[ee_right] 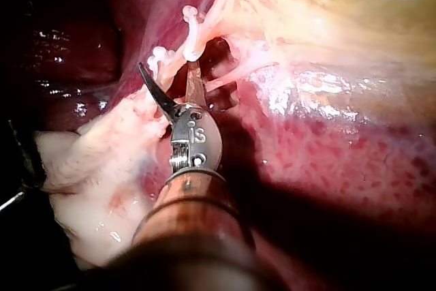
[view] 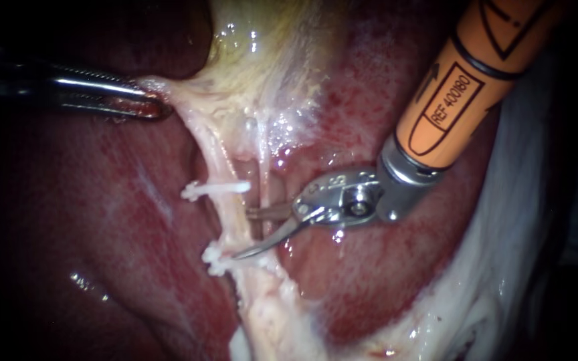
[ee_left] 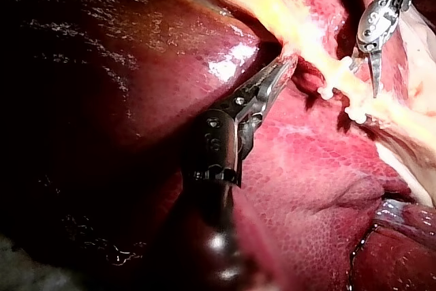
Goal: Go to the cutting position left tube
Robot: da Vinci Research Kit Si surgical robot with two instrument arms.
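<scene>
Slim silver left instrument [view: 158, 107] has its jaws clamped on pale membranous tissue [view: 185, 100]; orange-shafted right instrument [view: 242, 234] has its blades apart at the pale left tube [view: 229, 217], and the lower tip may snag the lower white clip [view: 214, 257].

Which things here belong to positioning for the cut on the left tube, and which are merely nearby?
Job:
right instrument, blades open
left tube
upper clip
lower clip
left instrument, gripping pale tissue

Nearby:
liver
gallbladder
white material
</scene>
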